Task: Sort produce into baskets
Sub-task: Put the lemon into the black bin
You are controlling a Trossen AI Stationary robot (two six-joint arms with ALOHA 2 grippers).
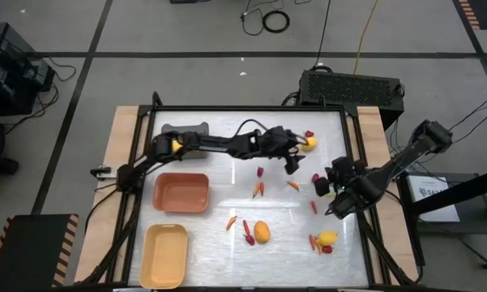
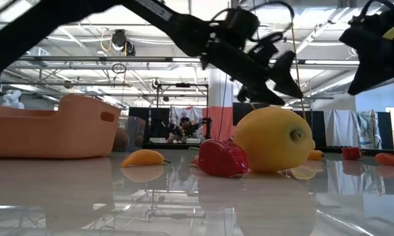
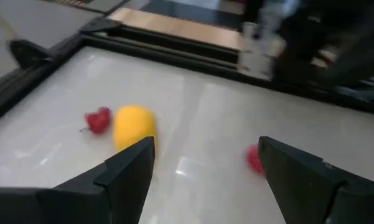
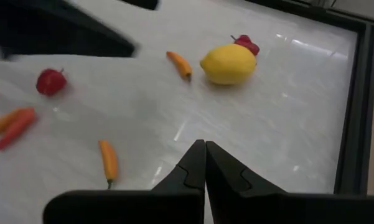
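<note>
Two lemons and a mango lie on the white table: one far right (image 1: 308, 143) with a red piece (image 1: 309, 134) beside it, the mango near the middle (image 1: 262, 232), and one lemon near right (image 1: 327, 238). Small chili peppers and red pieces (image 1: 313, 207) lie scattered between them. My left gripper (image 1: 296, 161) is open and empty, raised above the table just on the near side of the far lemon (image 3: 134, 126). My right gripper (image 1: 328, 191) is shut and empty, raised over the table's right part (image 4: 204, 163). The orange basket (image 1: 181, 192) and the pale yellow basket (image 1: 164, 255) stand at the left.
A dark grey bin (image 1: 185, 130) stands at the far left under my left arm. The black frame (image 1: 352, 162) runs along the table's edges. In the low view the middle mango (image 2: 275, 141), a red piece (image 2: 221, 157) and a chili pepper lie near the front.
</note>
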